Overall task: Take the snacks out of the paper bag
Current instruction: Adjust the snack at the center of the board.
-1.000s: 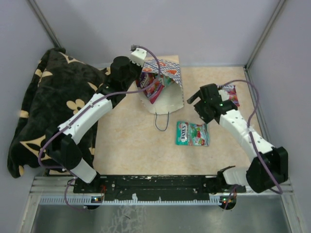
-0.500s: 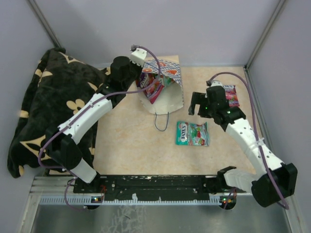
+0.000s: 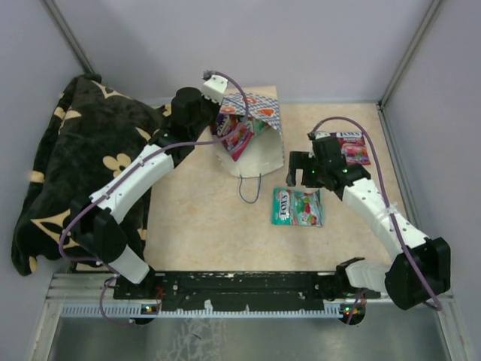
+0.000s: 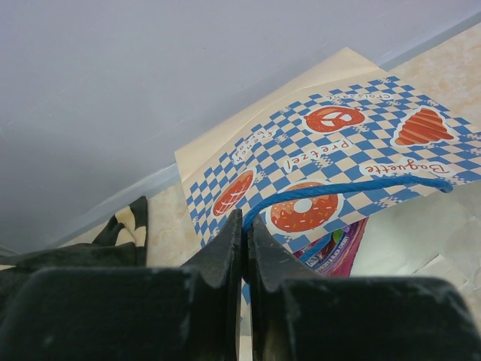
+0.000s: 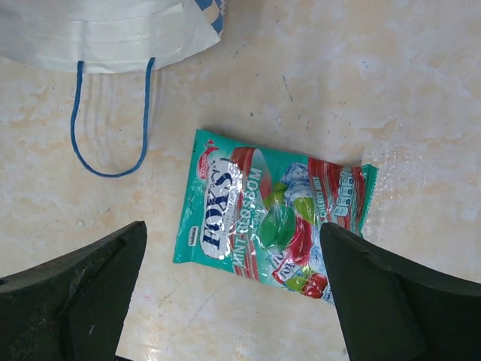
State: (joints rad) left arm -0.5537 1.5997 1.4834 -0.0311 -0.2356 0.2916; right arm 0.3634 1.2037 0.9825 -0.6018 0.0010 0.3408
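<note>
On the beige worktop [image 3: 195, 218], a glossy teal candy packet [image 5: 274, 218] lies under the released right end effector [image 5: 233, 226]. The left end effector [image 4: 246, 226] clenches the checkered paper bag [image 4: 338, 150].

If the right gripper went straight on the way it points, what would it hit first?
Probably the teal packet, flat on the table, framed by the right gripper's open fingers.

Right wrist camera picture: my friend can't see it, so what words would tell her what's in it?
A teal Fox's candy packet lies flat on the beige table, seen between the open right gripper and its two dark fingers. At top left is the white edge of the paper bag, its blue string handle looping onto the table.
</note>
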